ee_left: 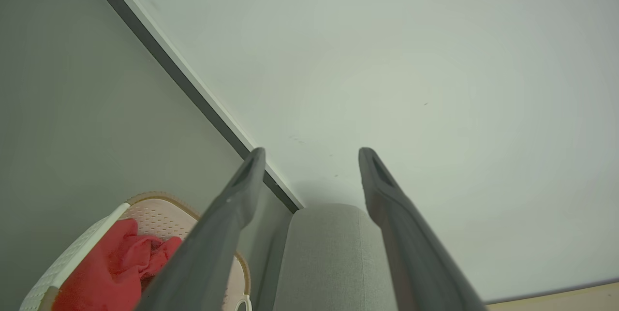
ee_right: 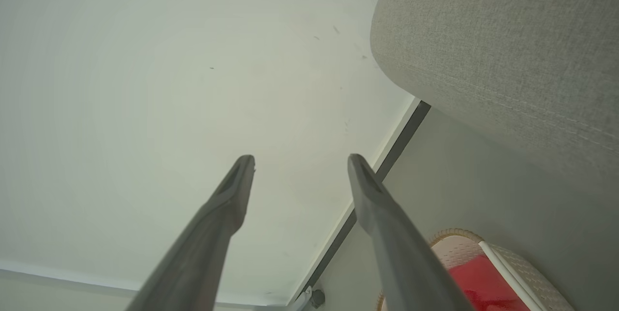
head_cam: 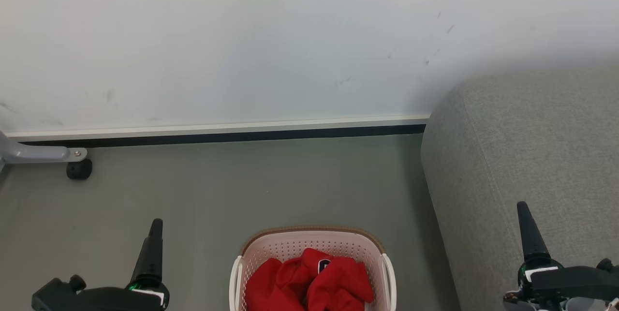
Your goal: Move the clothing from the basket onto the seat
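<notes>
The clothing (head_cam: 309, 282) is a heap of bright red fabric with a small black-and-white logo, lying in the cream perforated basket (head_cam: 312, 236) at the bottom centre of the head view. The grey woven seat (head_cam: 532, 146) rises to the basket's right. My left gripper (head_cam: 155, 226) hangs over the floor left of the basket. In its wrist view it (ee_left: 312, 156) is open and empty, with the basket (ee_left: 72, 258), clothing (ee_left: 116, 272) and seat (ee_left: 329, 253) below. My right gripper (head_cam: 523, 207) stands before the seat's side, open and empty (ee_right: 301, 163), near the seat (ee_right: 508, 50) and basket (ee_right: 522, 272).
The basket stands on a grey floor (head_cam: 251, 185) that runs back to a white wall with a dark baseboard (head_cam: 217, 137). A grey metal leg on a black caster (head_cam: 79, 168) juts in at the far left.
</notes>
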Available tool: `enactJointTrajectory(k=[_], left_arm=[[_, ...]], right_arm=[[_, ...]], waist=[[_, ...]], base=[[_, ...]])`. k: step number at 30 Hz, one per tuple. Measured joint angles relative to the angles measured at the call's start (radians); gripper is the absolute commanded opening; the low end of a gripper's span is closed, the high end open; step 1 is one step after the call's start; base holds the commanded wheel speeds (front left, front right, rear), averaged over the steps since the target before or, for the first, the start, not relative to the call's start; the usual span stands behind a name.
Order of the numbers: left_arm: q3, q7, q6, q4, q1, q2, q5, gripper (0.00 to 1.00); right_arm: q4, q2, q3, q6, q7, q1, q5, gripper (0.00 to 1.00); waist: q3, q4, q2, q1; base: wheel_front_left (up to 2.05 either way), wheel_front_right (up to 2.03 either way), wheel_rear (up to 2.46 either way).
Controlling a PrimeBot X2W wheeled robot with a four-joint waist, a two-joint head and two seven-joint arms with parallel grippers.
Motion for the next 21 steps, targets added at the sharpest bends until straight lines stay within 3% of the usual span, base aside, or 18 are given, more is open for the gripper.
enactJointTrajectory(k=[10, 21], left_arm=[[-0.046, -0.033, 0.041, -0.012, -0.006, 0.033, 0.194, 1.00], [-0.086, -0.071, 0.069, -0.031, -0.020, 0.054, 0.363, 1.00]], right_arm=[[-0.006, -0.045, 0.066, -0.002, -0.033, -0.014, -0.171, 1.00], [-0.012, -0.091, 0.126, -0.028, -0.072, -0.035, -0.345, 1.00]], waist=[[0.005, 0.000, 0.0000, 0.0000], [0.011, 0.002, 0.0000, 0.0000]], base=[[0.00, 0.00, 0.00], [0.00, 0.00, 0.00]])
